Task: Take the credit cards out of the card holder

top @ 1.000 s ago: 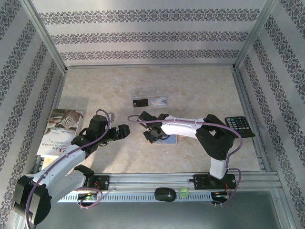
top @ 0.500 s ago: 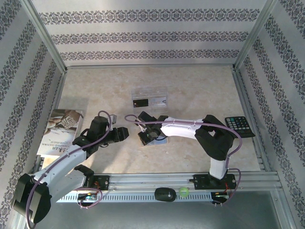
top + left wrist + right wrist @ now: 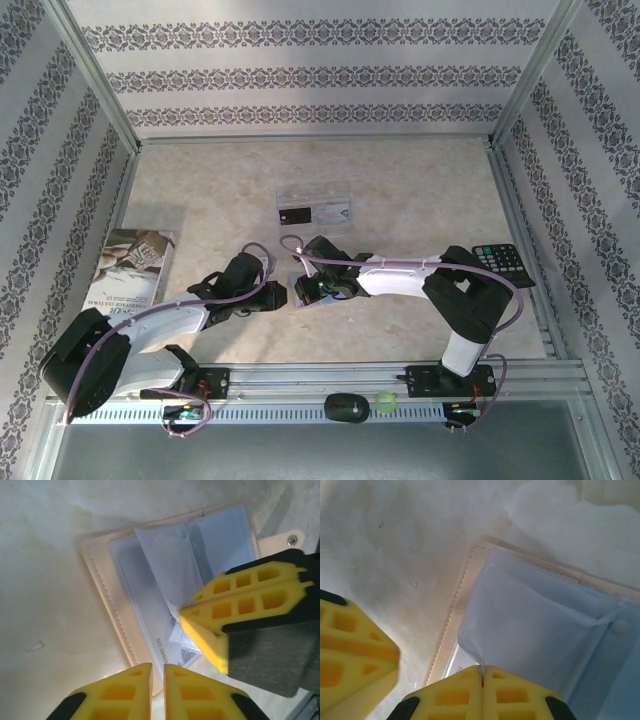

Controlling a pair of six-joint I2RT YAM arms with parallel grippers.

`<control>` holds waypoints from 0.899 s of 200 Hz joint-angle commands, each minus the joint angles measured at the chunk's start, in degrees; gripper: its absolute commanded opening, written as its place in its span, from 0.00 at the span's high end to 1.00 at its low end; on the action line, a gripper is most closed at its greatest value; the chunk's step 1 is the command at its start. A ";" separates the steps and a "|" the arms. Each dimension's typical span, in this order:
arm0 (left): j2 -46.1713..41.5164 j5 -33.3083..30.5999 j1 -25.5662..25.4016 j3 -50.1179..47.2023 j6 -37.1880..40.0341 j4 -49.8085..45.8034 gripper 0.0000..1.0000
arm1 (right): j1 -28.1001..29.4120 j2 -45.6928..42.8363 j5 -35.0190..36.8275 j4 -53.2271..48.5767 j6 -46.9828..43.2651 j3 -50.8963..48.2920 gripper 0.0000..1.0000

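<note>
Right wrist view: my right gripper (image 3: 482, 676) has its yellow fingers pressed together, pinching the edge of a pale blue-grey inner sleeve of the small flat tan-brown card holder (image 3: 462, 592).
The card holder lies open on the marbled beige table (image 3: 420, 180), near the middle and between my two grippers. My left gripper (image 3: 158, 674) sits at one edge of it, fingers drawn almost together with a thin slit between them; I cannot tell whether they nip that edge. A pale slip with dark lettering (image 3: 165, 647) shows inside one sleeve. Farther back, apart from the holder, a clear rectangular tray (image 3: 316, 196) holds a thin black card (image 3: 293, 214) and a thin whitish-grey card (image 3: 336, 212) side by side.
</note>
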 commanded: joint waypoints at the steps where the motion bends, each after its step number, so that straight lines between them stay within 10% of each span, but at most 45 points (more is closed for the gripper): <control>1: 1.90 -2.11 -1.30 2.53 -0.51 4.82 0.89 | -0.65 -2.17 -2.97 6.06 3.40 -2.03 1.00; 180: 8.71 -6.98 -2.74 1.02 -7.93 7.52 1.00 | -0.91 -4.78 -0.76 15.15 9.76 -8.51 1.00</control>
